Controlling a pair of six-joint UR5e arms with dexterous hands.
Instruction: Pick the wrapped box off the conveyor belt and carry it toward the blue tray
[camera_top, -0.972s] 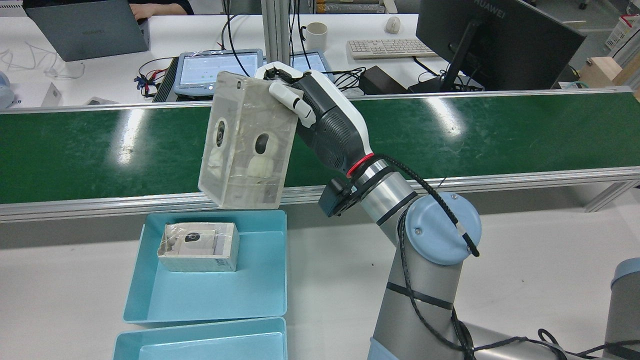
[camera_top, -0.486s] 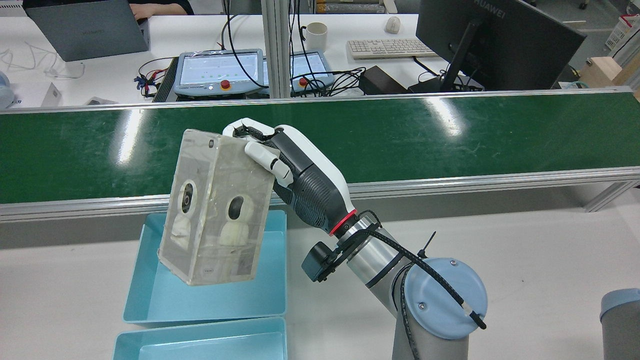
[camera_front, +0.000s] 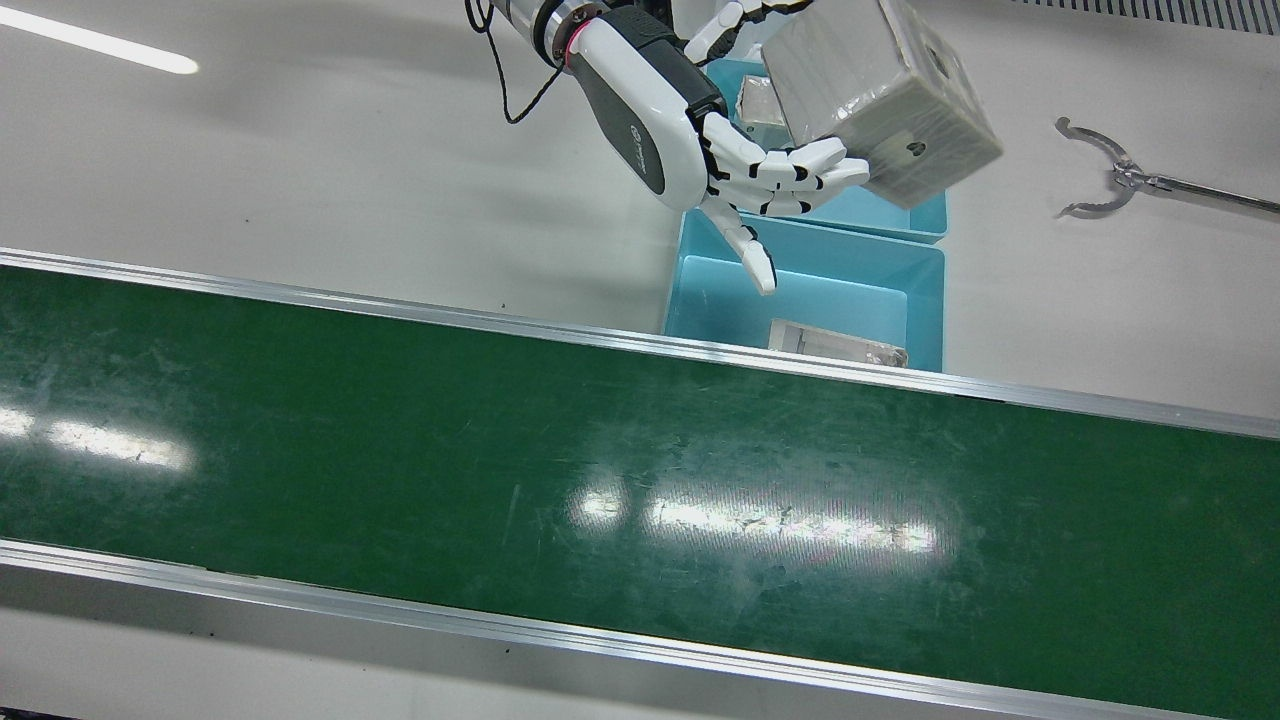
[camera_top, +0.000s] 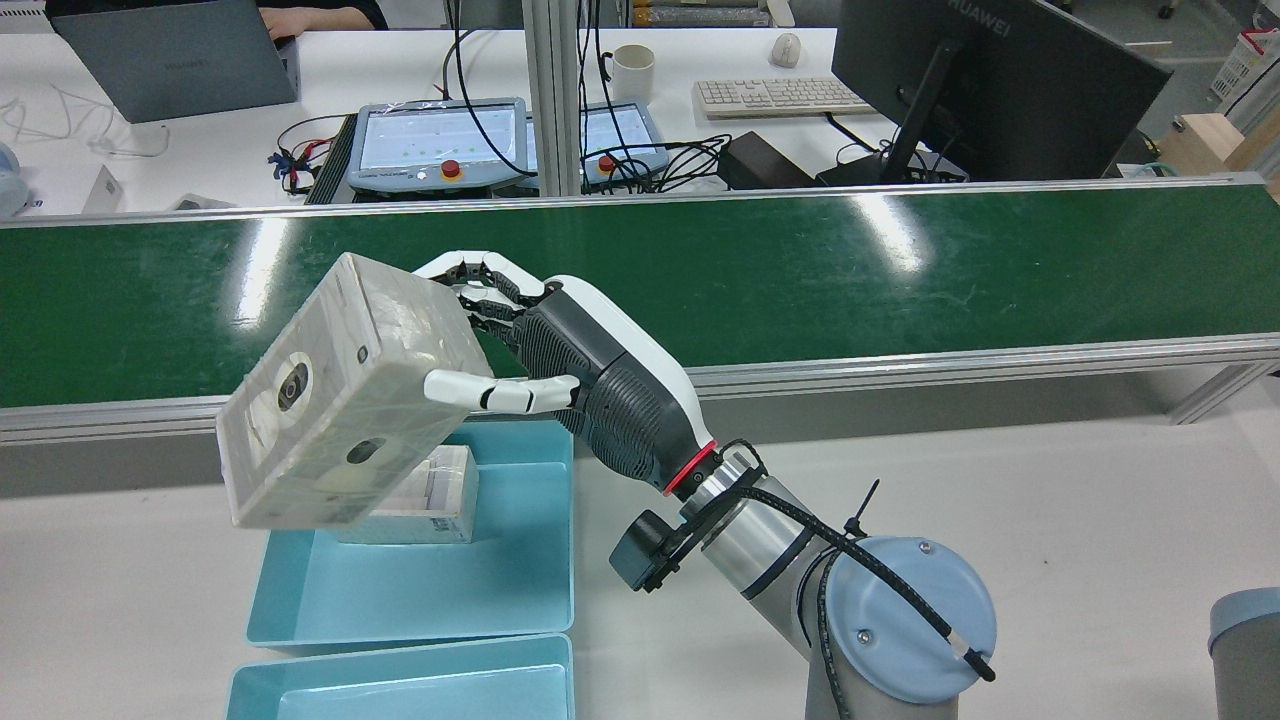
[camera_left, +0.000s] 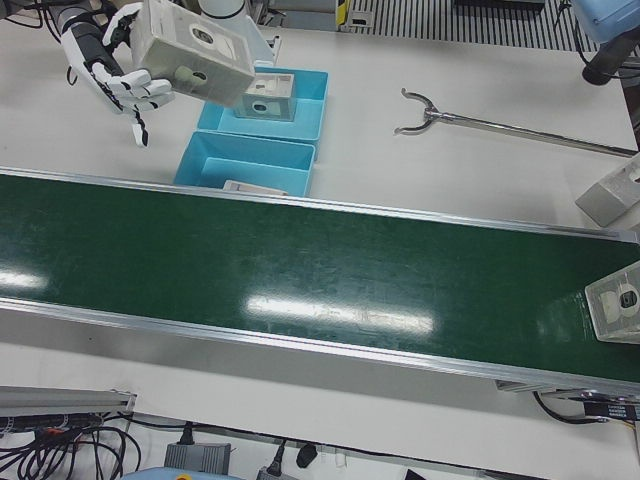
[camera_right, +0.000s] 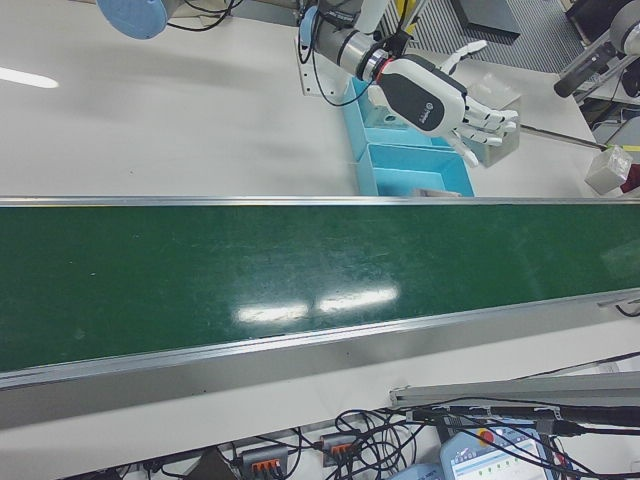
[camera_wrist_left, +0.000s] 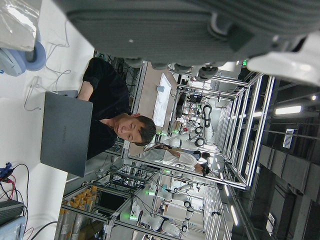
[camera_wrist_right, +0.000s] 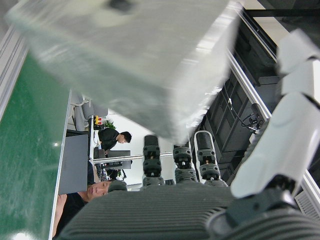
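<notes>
My right hand (camera_top: 590, 380) is shut on the wrapped box (camera_top: 340, 400), a pale carton in clear film. It holds the box tilted, in the air above the blue trays. The thumb lies along the box's near side and the fingers (camera_front: 790, 170) are behind it. In the front view the box (camera_front: 880, 90) hangs over the two trays (camera_front: 830, 285). The right hand view shows the box (camera_wrist_right: 130, 65) close above the palm. The left hand (camera_wrist_left: 150, 30) shows only as a dark palm in its own view and holds nothing.
A wrapped box (camera_top: 430, 500) lies in the tray by the belt, and the second tray (camera_left: 300, 100) holds another (camera_left: 265, 100). One more wrapped box (camera_left: 620, 305) sits on the green conveyor belt (camera_front: 600, 480). A metal grabber tool (camera_front: 1120, 180) lies on the table beside the trays.
My right hand has come down and back from above the belt to over the trays. The box has tipped from upright to lying tilted, with the fingers more spread.
</notes>
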